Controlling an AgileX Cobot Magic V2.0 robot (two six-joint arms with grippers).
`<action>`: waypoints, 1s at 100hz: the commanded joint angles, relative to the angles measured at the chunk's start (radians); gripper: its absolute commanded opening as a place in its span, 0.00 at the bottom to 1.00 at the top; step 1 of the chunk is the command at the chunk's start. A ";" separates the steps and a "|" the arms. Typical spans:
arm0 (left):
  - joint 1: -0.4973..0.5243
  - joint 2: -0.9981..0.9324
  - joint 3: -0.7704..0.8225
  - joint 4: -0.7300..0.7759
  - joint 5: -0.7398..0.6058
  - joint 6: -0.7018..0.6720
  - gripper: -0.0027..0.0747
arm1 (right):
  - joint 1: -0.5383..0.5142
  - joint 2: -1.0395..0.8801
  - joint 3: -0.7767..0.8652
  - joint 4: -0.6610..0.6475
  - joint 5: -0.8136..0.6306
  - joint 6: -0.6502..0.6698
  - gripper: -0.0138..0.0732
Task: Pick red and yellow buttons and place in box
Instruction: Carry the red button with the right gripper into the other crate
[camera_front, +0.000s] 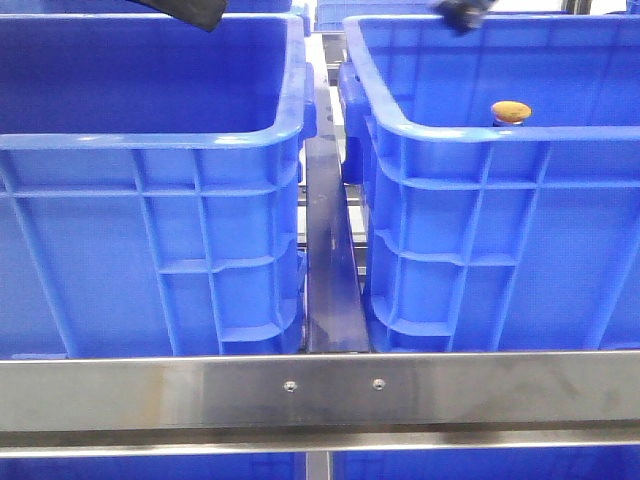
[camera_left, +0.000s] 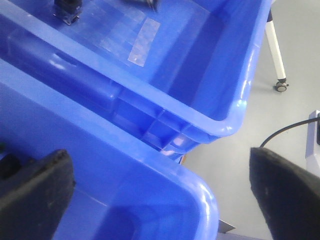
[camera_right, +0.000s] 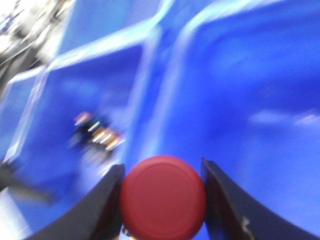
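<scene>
My right gripper (camera_right: 162, 175) is shut on the dark red button (camera_right: 163, 200), whose round cap fills the gap between the two black fingers. The right wrist view is blurred and shows blue crate walls beyond. The yellow-orange button (camera_front: 511, 111) sits inside the right blue crate (camera_front: 480, 135), near its front wall. The left blue crate (camera_front: 150, 135) stands beside it. My left gripper (camera_left: 159, 170) is open wide and empty, over a rounded corner of a blue crate's rim (camera_left: 200, 190). Only dark bits of the two arms show at the top of the front view.
A steel rail (camera_front: 320, 390) runs across the front below the crates, and a dark bar (camera_front: 330, 250) fills the gap between them. Blurred small parts (camera_right: 97, 134) lie in a crate. Dark parts (camera_left: 67, 10) lie in the farther crate. Grey floor, a caster wheel (camera_left: 281, 86) and a cable (camera_left: 285, 131) lie beyond.
</scene>
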 joint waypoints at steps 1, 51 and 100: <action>0.004 -0.038 -0.034 -0.062 0.000 -0.007 0.90 | -0.055 -0.028 -0.032 0.063 -0.045 -0.087 0.27; 0.004 -0.038 -0.034 -0.062 0.000 -0.007 0.90 | -0.097 0.067 -0.059 -0.008 -0.430 -0.498 0.27; 0.004 -0.038 -0.034 -0.069 0.019 -0.010 0.90 | -0.097 0.317 -0.216 -0.006 -0.458 -0.499 0.27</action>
